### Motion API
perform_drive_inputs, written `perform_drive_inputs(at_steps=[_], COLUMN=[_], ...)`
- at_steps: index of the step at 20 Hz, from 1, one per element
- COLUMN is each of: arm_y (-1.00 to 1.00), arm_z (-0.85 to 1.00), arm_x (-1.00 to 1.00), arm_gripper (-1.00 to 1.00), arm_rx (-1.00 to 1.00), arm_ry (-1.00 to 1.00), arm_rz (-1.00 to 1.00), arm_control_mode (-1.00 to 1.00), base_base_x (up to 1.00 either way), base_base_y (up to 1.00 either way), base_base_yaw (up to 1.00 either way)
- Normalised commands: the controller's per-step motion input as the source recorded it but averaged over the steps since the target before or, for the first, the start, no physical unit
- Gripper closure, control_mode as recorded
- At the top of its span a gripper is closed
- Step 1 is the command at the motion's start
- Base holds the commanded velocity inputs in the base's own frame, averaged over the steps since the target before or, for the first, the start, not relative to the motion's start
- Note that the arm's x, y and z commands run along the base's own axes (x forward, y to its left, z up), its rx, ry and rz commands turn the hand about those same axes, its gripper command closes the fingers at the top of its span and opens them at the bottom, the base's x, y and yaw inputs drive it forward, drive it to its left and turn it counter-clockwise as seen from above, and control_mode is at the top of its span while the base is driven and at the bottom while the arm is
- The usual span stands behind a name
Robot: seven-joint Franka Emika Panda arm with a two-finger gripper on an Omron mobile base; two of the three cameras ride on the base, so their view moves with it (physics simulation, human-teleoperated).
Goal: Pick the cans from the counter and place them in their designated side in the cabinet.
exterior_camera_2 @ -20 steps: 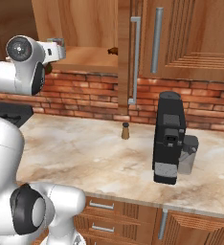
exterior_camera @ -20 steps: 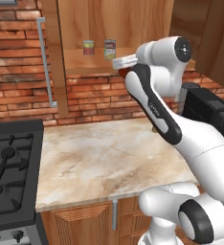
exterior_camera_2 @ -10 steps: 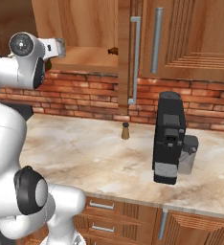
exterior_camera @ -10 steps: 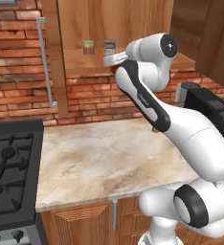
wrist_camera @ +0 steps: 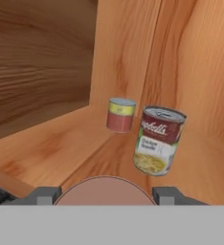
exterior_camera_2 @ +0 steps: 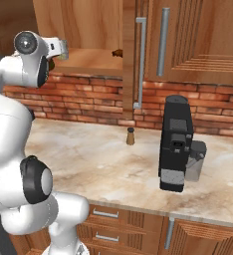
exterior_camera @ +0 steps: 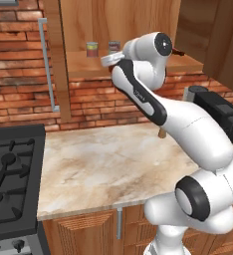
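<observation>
In the hand view, the greenish-topped can [wrist_camera: 120,115] stands left of centre on the cabinet shelf [wrist_camera: 47,148], and the red-and-white labelled can [wrist_camera: 159,139] stands just to its right, nearer the camera. At bottom centre, the gripper [wrist_camera: 104,194] is partly closed around the dark red can [wrist_camera: 103,190], one finger tip on each side.

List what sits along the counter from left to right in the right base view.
Robot arm → small brown shaker → black coffee machine, all along the marbled counter.
</observation>
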Motion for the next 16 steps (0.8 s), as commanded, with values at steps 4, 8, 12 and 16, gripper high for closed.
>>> perform_drive_inputs(at_steps=[4,8,12,16], arm_y=[0.12,0.13,0.09,0.05], arm_z=[-0.04,-0.02,-0.09,-0.30], arm_x=[0.37,0.40,0.39,0.26], arm_gripper=[1.00,1.00,1.00,1.00], arm_rx=[-0.02,0.00,0.00,0.00], arm_ry=[0.00,0.00,0.01,0.00], arm_rz=[0.01,0.00,0.00,0.00], arm_control_mode=[-1.00,-1.00,-1.00,-1.00], base_base_x=[0.00,0.00,0.00,0.00], base_base_y=[0.00,0.00,0.00,0.00], base_base_yaw=[0.00,0.00,0.00,0.00])
